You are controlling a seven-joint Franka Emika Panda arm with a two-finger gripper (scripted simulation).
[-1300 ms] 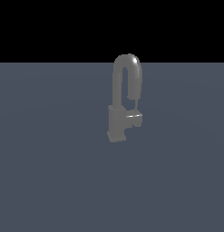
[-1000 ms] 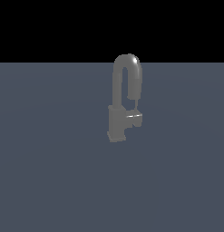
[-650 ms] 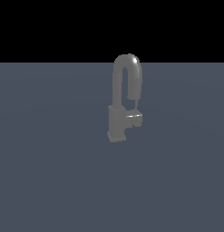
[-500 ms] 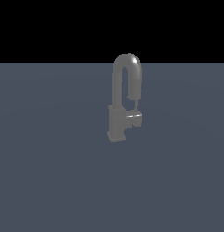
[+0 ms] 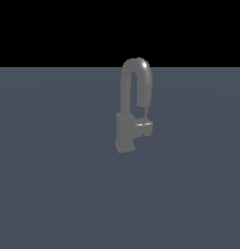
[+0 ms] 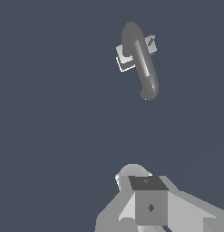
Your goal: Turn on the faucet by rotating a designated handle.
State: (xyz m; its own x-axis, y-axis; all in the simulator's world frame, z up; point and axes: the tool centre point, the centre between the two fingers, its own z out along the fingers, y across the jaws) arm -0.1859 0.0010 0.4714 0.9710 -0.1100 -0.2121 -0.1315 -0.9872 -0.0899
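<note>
Grey floor unchanged lately: faucet (image 5: 132, 109) and handle (image 5: 144, 125) lie untouched, well ahead of gripper (image 6: 152, 206), whose spread I cannot tell.

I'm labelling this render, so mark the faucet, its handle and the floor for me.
faucet (image 5: 125, 131): exterior view, on the blocky base column.
handle (image 5: 145, 125): exterior view, on the short lever's lighter tip.
floor (image 5: 53, 194): exterior view, on bare grey surface.
</note>
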